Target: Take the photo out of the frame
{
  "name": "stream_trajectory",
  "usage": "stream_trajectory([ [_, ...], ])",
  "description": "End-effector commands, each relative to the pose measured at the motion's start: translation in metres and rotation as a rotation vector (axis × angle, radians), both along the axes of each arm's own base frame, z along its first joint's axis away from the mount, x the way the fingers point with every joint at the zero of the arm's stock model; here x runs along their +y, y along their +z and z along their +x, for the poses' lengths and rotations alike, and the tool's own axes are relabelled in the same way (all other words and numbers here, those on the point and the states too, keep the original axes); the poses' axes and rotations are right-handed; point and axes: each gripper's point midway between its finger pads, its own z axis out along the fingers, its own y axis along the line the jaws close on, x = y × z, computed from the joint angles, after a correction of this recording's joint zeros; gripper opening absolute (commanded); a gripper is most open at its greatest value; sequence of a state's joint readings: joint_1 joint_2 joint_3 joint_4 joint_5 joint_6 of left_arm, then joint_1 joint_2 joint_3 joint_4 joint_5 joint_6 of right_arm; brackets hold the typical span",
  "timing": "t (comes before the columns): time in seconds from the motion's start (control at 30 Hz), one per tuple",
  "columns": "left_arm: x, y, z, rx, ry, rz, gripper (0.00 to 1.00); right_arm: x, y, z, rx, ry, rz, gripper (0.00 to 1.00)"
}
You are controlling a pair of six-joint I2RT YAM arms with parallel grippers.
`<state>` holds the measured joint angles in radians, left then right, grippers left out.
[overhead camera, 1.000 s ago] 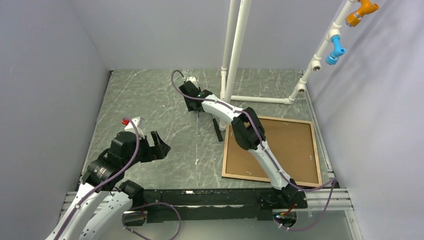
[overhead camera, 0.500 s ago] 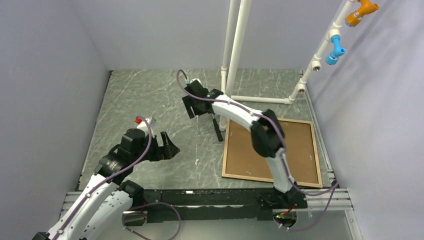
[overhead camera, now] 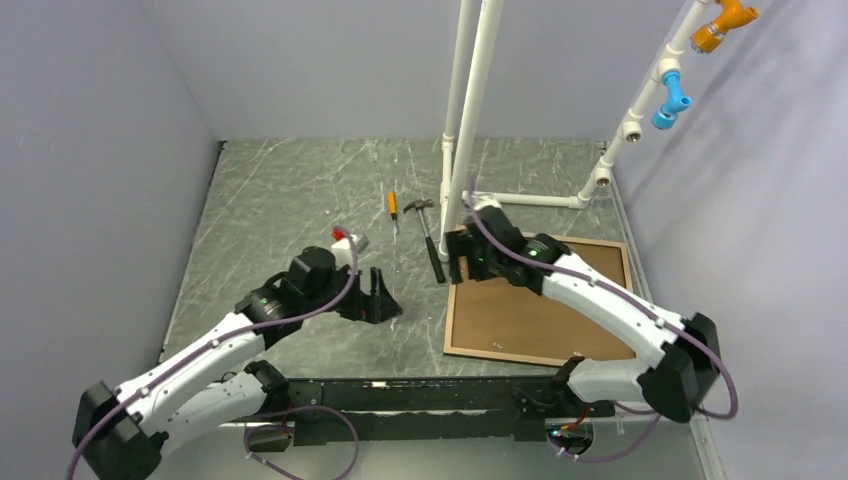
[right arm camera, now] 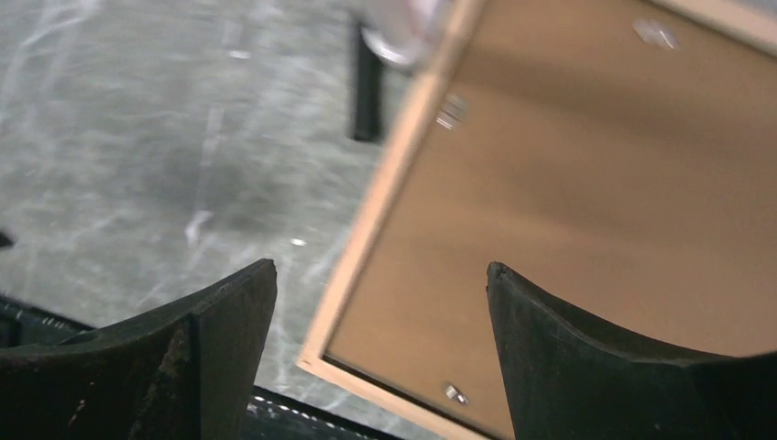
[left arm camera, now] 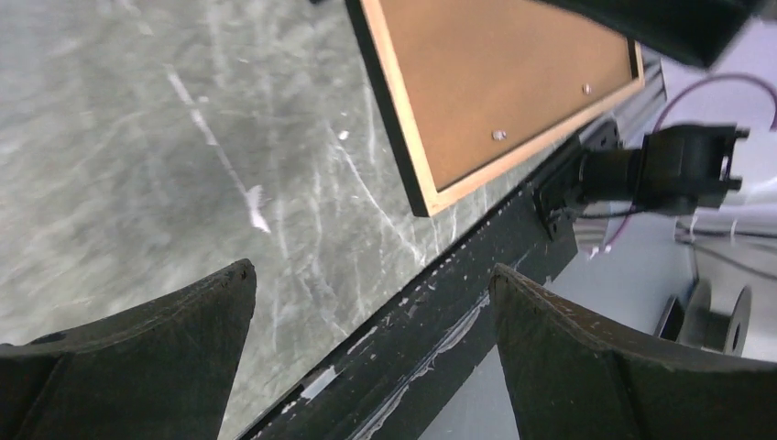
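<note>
- Top external view: the frame (overhead camera: 500, 356) lies flat, back side up, on the right half of the grey marbled counter (overhead camera: 290, 200), close to the near rail.
- The photo (overhead camera: 500, 315) sits inside the frame, showing only its plain brown board.
- Small metal tabs (left arm camera: 499, 135) show along the board's edges in both wrist views.
- The right pincer (overhead camera: 462, 262) hangs over the frame's far-left corner. Its fingers are spread wide and grasp nothing; the right wrist view shows the frame's left border between them, below.
- The left pincer (overhead camera: 380, 300) is released too, above bare counter left of the frame, apart from it.
- A black-handled hammer (overhead camera: 430, 235) lies just beside that far-left corner, with an orange-handled screwdriver (overhead camera: 392, 208) to its left.
- A white pipe stand (overhead camera: 470, 110) rises behind the frame.
</note>
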<state>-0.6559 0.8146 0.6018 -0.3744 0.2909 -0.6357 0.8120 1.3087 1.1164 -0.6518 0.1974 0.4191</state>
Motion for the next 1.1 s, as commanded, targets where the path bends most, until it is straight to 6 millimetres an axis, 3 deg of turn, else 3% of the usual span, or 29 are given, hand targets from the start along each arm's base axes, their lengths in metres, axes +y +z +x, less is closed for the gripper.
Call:
stream_trajectory([
  [0.0,-0.048,0.033,0.005,-0.145,-0.139,-0.074,0.99,-0.074,-0.023,-0.008,0.077,-0.302,0.029,0.86],
  [0.13,-0.08,0.035,0.0,-0.195,-0.228,-0.016,0.99,-0.138,-0.052,-0.02,0.168,-0.578,0.048,0.92],
  [0.23,-0.098,0.038,-0.005,-0.217,-0.271,0.017,0.99,-0.173,-0.068,-0.033,0.227,-0.729,0.052,0.92],
  [0.37,-0.11,0.041,-0.008,-0.224,-0.293,0.019,0.99,-0.213,-0.057,-0.041,0.18,-0.985,0.04,0.99],
  [0.53,-0.117,0.048,-0.012,-0.229,-0.323,0.015,0.99,-0.28,-0.05,-0.054,0.147,-1.33,0.085,0.99],
  [0.67,-0.12,0.061,-0.018,-0.243,-0.363,-0.007,0.99,-0.324,-0.063,-0.081,0.231,-1.584,0.126,0.99],
  [0.8,-0.124,0.074,-0.022,-0.263,-0.411,-0.017,0.99,-0.34,-0.095,-0.111,0.373,-1.781,0.091,0.96],
  [1.07,-0.129,0.088,-0.036,-0.278,-0.517,-0.047,0.99,-0.371,-0.1,-0.146,0.399,-2.056,0.032,0.89],
])
